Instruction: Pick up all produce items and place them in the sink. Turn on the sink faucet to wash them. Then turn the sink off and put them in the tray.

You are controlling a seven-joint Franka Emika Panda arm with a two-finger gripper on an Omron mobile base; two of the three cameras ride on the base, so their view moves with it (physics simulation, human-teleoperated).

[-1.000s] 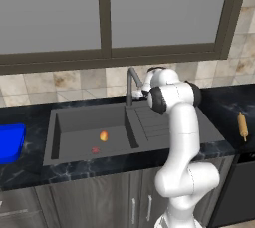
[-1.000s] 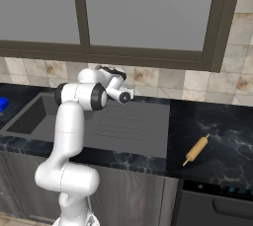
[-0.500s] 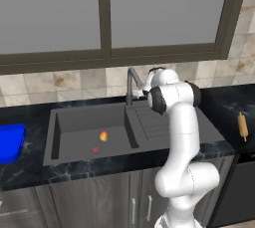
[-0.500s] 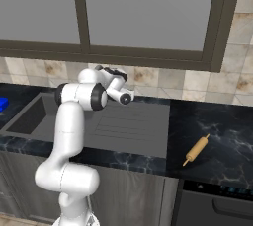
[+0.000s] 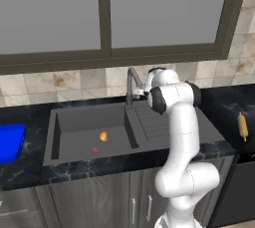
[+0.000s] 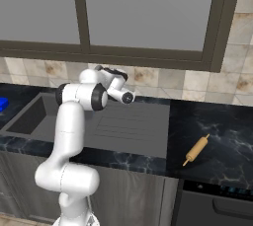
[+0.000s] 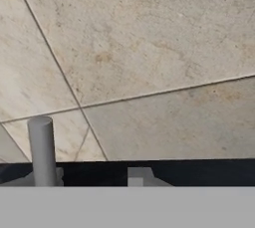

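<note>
Hovering the gripper right by the faucet, fruit sitting in the sink. Can't tell how wide the jaws are. I reckon I could slip past the handle, since I barely see it.

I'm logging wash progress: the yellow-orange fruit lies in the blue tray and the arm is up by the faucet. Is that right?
Not quite. In the left base view the fruit lies on the floor of the sink basin, not in the blue tray, which sits apart on the counter to the left. The rest holds: the arm is up beside the faucet.
</note>
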